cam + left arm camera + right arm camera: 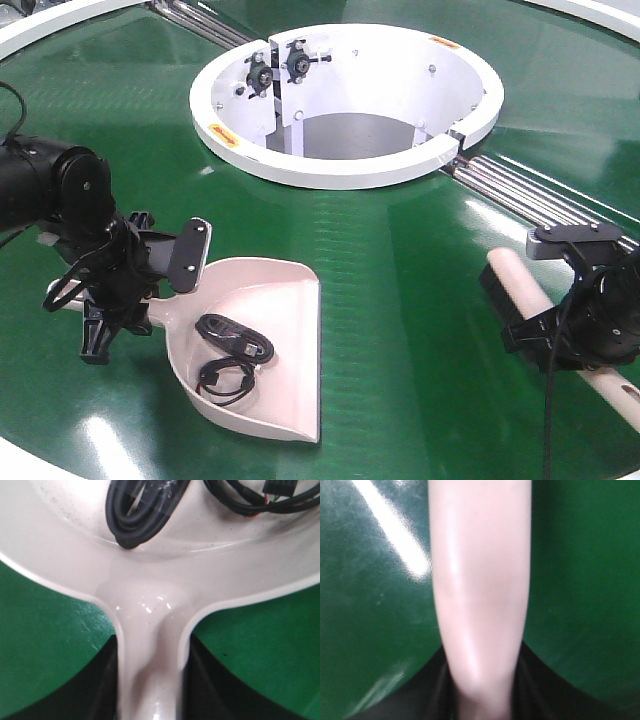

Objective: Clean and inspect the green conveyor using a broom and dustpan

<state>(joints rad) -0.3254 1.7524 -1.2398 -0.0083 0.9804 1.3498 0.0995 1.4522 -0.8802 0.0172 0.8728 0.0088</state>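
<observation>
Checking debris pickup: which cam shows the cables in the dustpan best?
Exterior front-facing: both black coiled cables lie whole inside the dustpan. Left wrist view crops them at its top edge. Right wrist view shows none, only the broom handle over green conveyor.

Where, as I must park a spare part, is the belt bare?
Widest free patch: glossy dark-green conveyor belt between the mouth of the pale pink plastic dustpan and the pale pink broom. A narrower strip lies between the white ring-shaped opening and the dustpan. Crowded: left gripper on the dustpan handle, right gripper on the broom, black coiled cables in the dustpan.
</observation>
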